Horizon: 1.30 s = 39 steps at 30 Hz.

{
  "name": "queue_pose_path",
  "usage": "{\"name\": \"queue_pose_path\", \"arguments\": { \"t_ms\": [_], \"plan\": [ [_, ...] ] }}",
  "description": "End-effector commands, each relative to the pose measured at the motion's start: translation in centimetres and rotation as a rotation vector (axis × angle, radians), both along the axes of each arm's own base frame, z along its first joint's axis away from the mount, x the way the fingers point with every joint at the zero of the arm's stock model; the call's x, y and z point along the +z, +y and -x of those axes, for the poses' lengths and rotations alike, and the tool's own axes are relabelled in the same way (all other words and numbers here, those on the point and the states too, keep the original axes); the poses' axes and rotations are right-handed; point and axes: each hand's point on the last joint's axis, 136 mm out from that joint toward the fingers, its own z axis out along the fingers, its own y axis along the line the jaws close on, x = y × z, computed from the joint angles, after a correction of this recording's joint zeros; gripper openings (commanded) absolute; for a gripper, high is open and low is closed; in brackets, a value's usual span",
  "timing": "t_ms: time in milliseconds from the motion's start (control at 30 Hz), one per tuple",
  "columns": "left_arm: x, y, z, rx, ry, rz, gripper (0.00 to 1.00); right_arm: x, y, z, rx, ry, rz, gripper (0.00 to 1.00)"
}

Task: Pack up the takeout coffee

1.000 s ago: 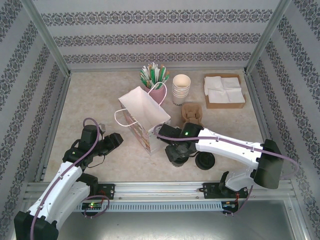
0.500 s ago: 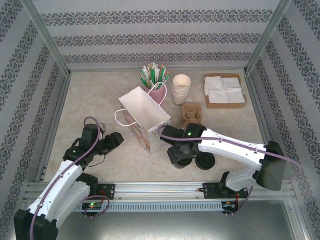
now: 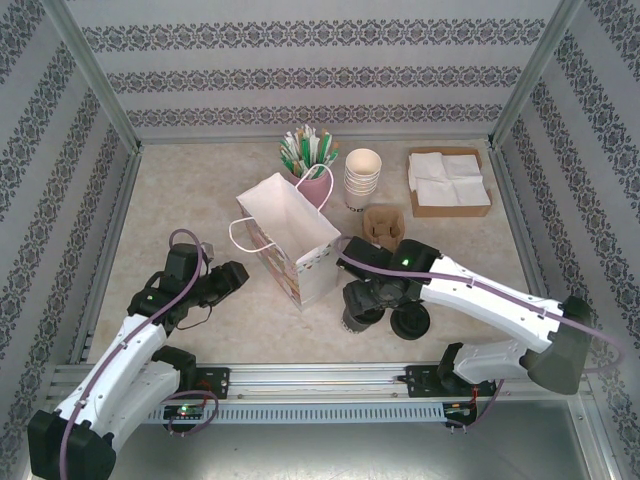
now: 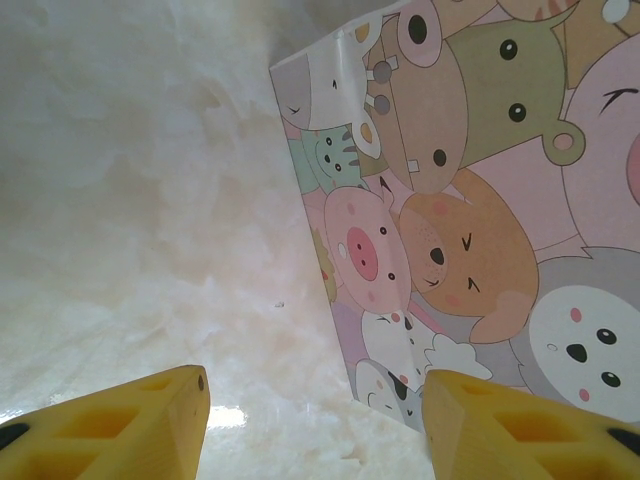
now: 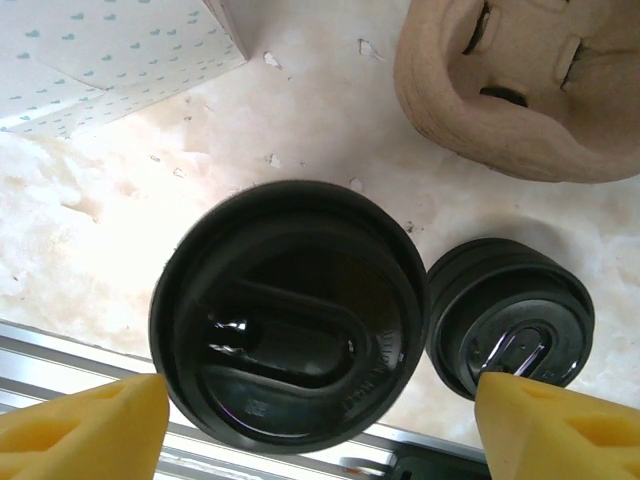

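The takeout coffee (image 5: 290, 315), a cup under a round black lid, stands near the table's front edge, right of the bag. My right gripper (image 5: 320, 410) is open just above it, with one yellow finger on each side of the lid and a gap on the right. In the top view the right gripper (image 3: 362, 310) covers most of the coffee (image 3: 356, 322). The brown pulp carrier (image 3: 385, 222) sits behind them. My left gripper (image 4: 315, 430) is open with nothing between its fingers, low over the table and facing the cartoon-printed paper bag (image 4: 470, 200).
A low black lid piece (image 3: 410, 322) lies just right of the coffee. The white paper bag (image 3: 290, 240) stands open at centre. At the back are stacked cream cups (image 3: 362, 178), a pink holder of sticks (image 3: 310, 155) and a napkin box (image 3: 448, 182). A metal rail (image 3: 320, 380) borders the front.
My right arm has shifted right and a little up, covering slightly more of the carrier, and its gripper now sits over the lidded cup. The left arm has not moved.
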Motion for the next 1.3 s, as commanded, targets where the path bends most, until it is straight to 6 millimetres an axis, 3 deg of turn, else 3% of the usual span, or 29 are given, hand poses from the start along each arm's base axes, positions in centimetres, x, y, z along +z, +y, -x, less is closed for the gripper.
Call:
{"name": "queue_pose_path", "arguments": {
  "t_ms": [0, 333, 500, 700, 833, 967, 1067, 1267],
  "plan": [
    [1.2, -0.3, -0.4, -0.017, -0.047, -0.003, 0.59, -1.6, 0.0, 0.3, 0.001, 0.045, 0.038, 0.77],
    [1.3, -0.2, -0.2, -0.016, -0.054, -0.009, 0.59, -1.8, 0.7, 0.1, 0.008, 0.048, 0.019, 0.70],
    [1.5, -0.1, -0.3, -0.017, -0.060, -0.016, 0.59, 0.2, -0.1, -0.9, -0.013, -0.040, 0.015, 0.66],
    [2.3, 0.1, -0.5, -0.021, -0.080, -0.033, 0.59, 4.2, -1.9, -4.4, -0.091, -0.224, -0.085, 0.56],
    [2.7, 0.0, -0.7, -0.020, -0.087, -0.030, 0.59, 5.3, -3.5, -8.1, -0.148, -0.304, -0.146, 0.51],
    [3.1, -0.1, -0.6, -0.023, -0.091, -0.024, 0.59, 4.1, -4.5, -12.1, -0.195, -0.285, -0.214, 0.49],
    [3.2, 0.0, -0.3, -0.020, -0.090, -0.022, 0.59, 2.4, -5.3, -14.4, -0.200, -0.258, -0.172, 0.48],
    [3.3, 0.4, 0.2, -0.005, -0.104, -0.028, 0.59, -1.6, -5.7, -16.4, -0.183, -0.149, -0.107, 0.46]
  ]
}}
